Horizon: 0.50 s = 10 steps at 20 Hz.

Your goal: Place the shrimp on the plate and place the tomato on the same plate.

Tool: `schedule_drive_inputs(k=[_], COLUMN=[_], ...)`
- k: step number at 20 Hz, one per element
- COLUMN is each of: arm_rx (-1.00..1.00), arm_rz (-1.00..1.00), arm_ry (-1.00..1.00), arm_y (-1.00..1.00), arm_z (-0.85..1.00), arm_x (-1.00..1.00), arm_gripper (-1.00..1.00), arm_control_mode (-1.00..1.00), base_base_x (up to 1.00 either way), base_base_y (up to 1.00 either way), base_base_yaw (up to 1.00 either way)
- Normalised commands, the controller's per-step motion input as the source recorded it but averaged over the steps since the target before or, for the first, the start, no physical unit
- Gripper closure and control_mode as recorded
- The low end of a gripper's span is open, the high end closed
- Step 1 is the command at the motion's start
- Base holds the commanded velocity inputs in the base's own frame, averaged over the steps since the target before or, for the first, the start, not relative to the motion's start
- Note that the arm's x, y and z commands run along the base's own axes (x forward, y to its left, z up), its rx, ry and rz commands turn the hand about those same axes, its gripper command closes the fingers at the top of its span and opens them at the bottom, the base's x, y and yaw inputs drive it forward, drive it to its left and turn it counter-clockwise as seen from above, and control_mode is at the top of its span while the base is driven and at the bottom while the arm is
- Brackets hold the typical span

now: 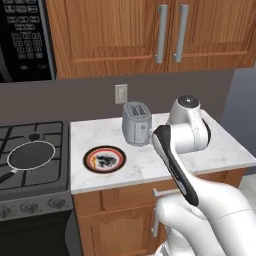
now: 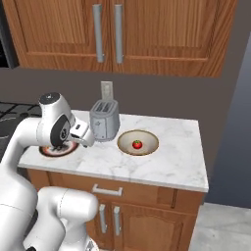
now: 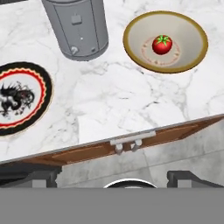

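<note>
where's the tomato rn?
The tomato sits inside the tan bowl on the marble counter, right of the toaster in hand and right base views.

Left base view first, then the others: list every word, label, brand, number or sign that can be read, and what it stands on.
Black microwave keypad: rows of small white markings, too blurred to read.
Round plate with red-orange rim: a dark painted figure, no lettering.
Grey metal toaster: no legible label.
Legible text: none.
</note>
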Motion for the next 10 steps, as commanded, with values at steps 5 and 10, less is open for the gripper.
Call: schedule_drive_inputs(k=[5, 10], arm_rx=[0.0, 0.0], arm_rz=[0.0, 0.0], arm_ry=[0.0, 0.0], arm_y=[0.0, 0.0], arm_z=[0.0, 0.0], arm_x=[0.0, 0.0], arm_gripper=[-1.0, -1.0], arm_control_mode=[1.0, 1.0], base_base_x=[0.42, 0.45], base_base_y=[-0.32, -0.26], base_base_yaw=[0.0, 0.0])
